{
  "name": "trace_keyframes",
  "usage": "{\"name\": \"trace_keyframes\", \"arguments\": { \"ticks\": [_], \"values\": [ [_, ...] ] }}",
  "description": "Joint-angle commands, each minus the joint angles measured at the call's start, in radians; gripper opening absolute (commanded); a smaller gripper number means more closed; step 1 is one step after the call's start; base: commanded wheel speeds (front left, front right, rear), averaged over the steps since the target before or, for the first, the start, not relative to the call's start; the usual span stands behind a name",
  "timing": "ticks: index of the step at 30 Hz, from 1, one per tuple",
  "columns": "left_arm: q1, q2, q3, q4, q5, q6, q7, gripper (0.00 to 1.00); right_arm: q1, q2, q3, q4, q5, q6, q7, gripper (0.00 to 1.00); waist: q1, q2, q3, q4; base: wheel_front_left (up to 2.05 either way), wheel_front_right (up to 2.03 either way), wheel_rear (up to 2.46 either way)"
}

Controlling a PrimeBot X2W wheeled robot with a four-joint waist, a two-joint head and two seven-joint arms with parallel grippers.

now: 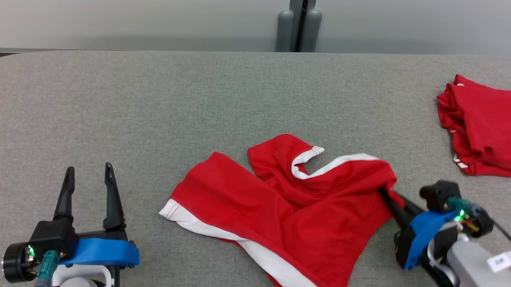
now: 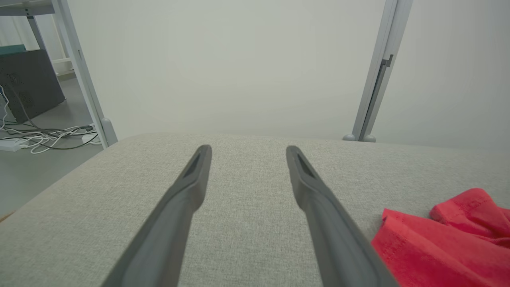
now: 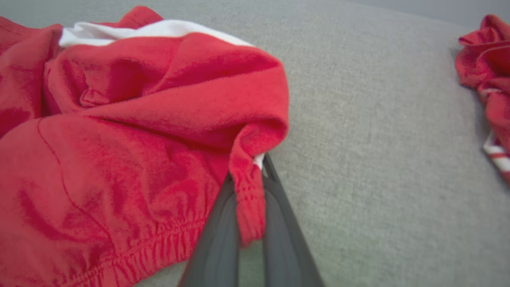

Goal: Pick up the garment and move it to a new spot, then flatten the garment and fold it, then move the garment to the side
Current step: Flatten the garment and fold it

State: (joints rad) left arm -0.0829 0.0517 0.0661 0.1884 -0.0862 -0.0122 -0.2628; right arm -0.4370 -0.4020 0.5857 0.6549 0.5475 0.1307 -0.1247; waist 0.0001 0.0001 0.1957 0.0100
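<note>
- Pinching the garment (image 1: pixel 278 212): the right tool (image 1: pixel 384 194) has its fingers pressed together on a fold of red cloth at the garment's right-hand edge.
- Right wrist view: a narrow tab of that cloth hangs down between the two dark fingers, with a gathered elastic hem just left of them.
- The garment is red with white trim. It lies crumpled on the grey surface (image 1: pixel 155 106), near the front edge and a bit right of the middle.
- The left tool (image 1: pixel 89 168) is spread wide with nothing between its fingers. It is over bare surface on the left side by the front edge, well apart from the garment.
- A second red pile (image 1: pixel 485 130), also with white trim, is at the right edge, further back and well apart from the pinched garment.
</note>
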Motion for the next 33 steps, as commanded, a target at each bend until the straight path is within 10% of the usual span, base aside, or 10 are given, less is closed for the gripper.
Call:
{"name": "trace_keyframes", "arguments": {
  "ticks": [1, 14, 16, 26, 33],
  "values": [
    [-0.01, -0.001, 0.0, -0.003, 0.005, 0.004, -0.003, 1.0, -0.038, -0.014, -0.012, -0.01, -0.008, 0.0, -0.005, 0.0, -0.0001, -0.0001, 0.003, 0.003, 0.0, 0.0, 0.0],
    [-0.069, -0.002, -0.033, 0.012, -0.004, 0.004, -0.003, 1.0, -0.348, -0.045, -0.04, 0.15, -0.072, 0.0, 0.027, 0.0, -0.0001, -0.0001, 0.044, 0.07, 0.0, 0.0, 0.0],
    [-0.068, -0.002, -0.035, 0.014, -0.007, 0.008, -0.003, 1.0, -0.363, -0.037, -0.027, 0.194, -0.061, 0.0, 0.023, 1.0, -0.0001, -0.0001, 0.046, 0.073, 0.0, 0.0, 0.0],
    [-0.043, 0.0, -0.025, 0.023, 0.004, 0.011, -0.002, 1.0, -0.297, -0.019, -0.021, 0.214, 0.028, 0.0, -0.129, 1.0, -0.0001, -0.0001, 0.017, 0.024, 0.0, 0.0, 0.0],
    [-0.016, 0.014, -0.009, 0.031, 0.013, 0.002, -0.003, 1.0, -0.141, -0.029, -0.174, 0.013, 0.019, 0.0, -0.141, 1.0, -0.0001, -0.0001, -0.023, -0.02, 0.0, 0.0, 0.0]
  ]
}}
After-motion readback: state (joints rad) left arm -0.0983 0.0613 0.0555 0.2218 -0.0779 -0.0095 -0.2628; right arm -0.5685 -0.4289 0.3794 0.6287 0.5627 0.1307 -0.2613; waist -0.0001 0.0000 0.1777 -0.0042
